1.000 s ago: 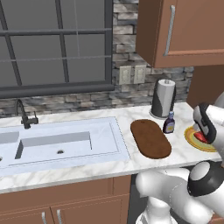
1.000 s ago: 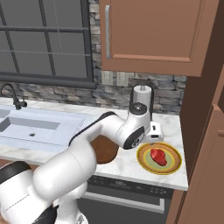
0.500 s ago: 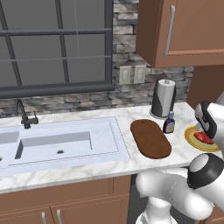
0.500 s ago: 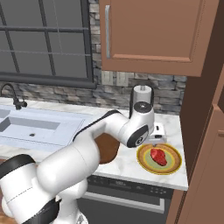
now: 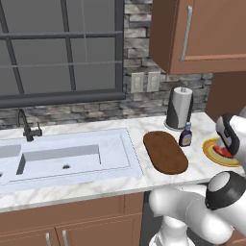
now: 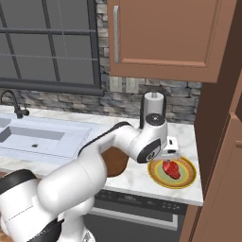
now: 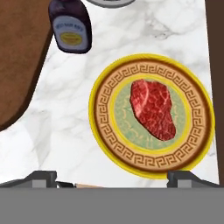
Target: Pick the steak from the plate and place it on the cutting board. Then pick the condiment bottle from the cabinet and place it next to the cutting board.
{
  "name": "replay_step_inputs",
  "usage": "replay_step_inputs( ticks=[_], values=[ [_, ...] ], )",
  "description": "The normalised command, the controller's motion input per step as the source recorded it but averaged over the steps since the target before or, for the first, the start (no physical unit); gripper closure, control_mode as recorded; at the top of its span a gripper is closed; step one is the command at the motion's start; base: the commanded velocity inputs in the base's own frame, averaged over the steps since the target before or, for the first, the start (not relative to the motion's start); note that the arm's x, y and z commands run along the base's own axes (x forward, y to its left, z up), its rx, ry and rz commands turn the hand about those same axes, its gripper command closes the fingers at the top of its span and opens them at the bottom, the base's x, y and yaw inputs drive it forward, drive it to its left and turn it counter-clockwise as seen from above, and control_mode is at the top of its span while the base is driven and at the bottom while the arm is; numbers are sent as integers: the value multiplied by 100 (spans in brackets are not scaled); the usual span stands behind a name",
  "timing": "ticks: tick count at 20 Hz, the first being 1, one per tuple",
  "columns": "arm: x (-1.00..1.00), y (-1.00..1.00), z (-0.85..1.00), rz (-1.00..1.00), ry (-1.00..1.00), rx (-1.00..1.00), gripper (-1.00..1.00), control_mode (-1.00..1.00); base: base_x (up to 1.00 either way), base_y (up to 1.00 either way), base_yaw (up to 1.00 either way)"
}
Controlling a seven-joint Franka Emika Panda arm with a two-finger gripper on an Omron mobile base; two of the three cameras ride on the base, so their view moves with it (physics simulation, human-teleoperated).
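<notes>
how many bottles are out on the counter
1. The bottle stands between the cutting board and the plate, in front of the paper towel roll. Others may be hidden in closed cabinets.

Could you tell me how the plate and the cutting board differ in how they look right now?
The plate is round and yellow-rimmed with a patterned band; the cutting board is a plain dark brown oval. The plate carries the steak; the cutting board is bare. The cutting board looks larger. Both lie flat on the marble counter.
</notes>
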Motion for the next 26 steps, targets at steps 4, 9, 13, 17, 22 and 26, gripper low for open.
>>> replay_step_inputs(
  ticks=[4, 9, 13, 17, 22, 26],
  values=[
    [-2, 0, -18, 0, 0, 0, -100, -100, 0, 0, 0],
    [0, 0, -22, 0, 0, 0, -100, -100, 0, 0, 0],
    [1, -3, -16, 0, 0, 0, -100, -100, 0, 0, 0],
    [7, -9, -7, 0, 0, 0, -100, -100, 0, 0, 0],
    [10, -13, -2, 0, 0, 0, -100, -100, 0, 0, 0],
    [12, -12, 0, 0, 0, 0, -100, -100, 0, 0, 0]
  ],
)
